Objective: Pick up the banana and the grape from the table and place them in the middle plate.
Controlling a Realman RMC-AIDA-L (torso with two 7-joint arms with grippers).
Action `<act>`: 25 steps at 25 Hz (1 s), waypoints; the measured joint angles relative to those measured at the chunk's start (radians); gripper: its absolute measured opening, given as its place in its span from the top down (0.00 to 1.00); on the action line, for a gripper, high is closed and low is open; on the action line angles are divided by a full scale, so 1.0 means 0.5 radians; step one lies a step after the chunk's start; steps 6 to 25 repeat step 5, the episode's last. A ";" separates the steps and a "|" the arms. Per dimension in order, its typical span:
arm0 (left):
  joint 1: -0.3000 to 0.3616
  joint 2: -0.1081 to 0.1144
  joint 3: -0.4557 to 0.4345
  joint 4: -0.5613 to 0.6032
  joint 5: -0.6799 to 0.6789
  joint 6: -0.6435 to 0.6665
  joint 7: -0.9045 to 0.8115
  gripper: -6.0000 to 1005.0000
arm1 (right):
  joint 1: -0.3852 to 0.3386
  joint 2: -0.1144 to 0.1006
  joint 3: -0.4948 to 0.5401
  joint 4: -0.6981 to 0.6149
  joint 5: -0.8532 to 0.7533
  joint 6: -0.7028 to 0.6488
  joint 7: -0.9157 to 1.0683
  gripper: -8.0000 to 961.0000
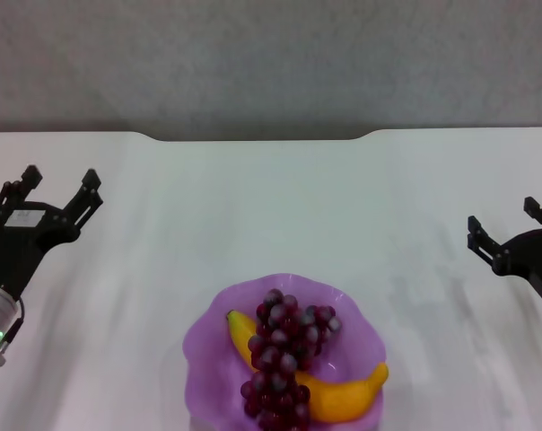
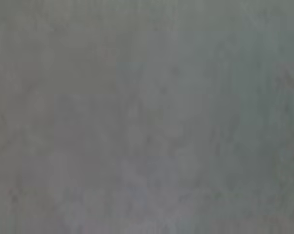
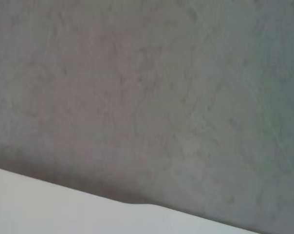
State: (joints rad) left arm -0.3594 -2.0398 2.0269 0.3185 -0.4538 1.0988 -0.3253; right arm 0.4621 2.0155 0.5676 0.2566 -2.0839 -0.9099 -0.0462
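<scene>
The purple scalloped middle plate (image 1: 208, 337) sits on the white table (image 1: 271, 215) at the near centre. The yellow banana (image 1: 347, 395) lies in it, curving from the plate's left towards its right. The dark red-purple grape bunch (image 1: 284, 355) lies across the banana in the plate. My left gripper (image 1: 60, 184) is open and empty, held above the table at the far left. My right gripper (image 1: 504, 220) is open and empty at the far right. Neither wrist view shows the plate or the fruit.
The table's far edge has a curved notch (image 1: 257, 137), with a grey wall (image 1: 271, 63) behind. The right wrist view shows that wall and the table's far edge (image 3: 64, 204). The left wrist view shows only grey wall (image 2: 147, 117).
</scene>
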 joint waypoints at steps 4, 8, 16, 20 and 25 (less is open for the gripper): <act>-0.034 -0.004 -0.010 -0.119 -0.011 -0.011 -0.018 0.11 | 0.000 0.000 0.004 0.035 0.001 -0.005 0.007 0.08; -0.034 -0.005 -0.015 -0.126 -0.014 -0.014 -0.020 0.11 | 0.000 0.000 0.009 0.042 0.002 -0.005 0.007 0.08; -0.034 -0.005 -0.015 -0.126 -0.014 -0.014 -0.020 0.11 | 0.000 0.000 0.009 0.042 0.002 -0.005 0.007 0.08; -0.034 -0.005 -0.015 -0.126 -0.014 -0.014 -0.020 0.11 | 0.000 0.000 0.009 0.042 0.002 -0.005 0.007 0.08; -0.034 -0.005 -0.015 -0.126 -0.014 -0.014 -0.020 0.11 | 0.000 0.000 0.009 0.042 0.002 -0.005 0.007 0.08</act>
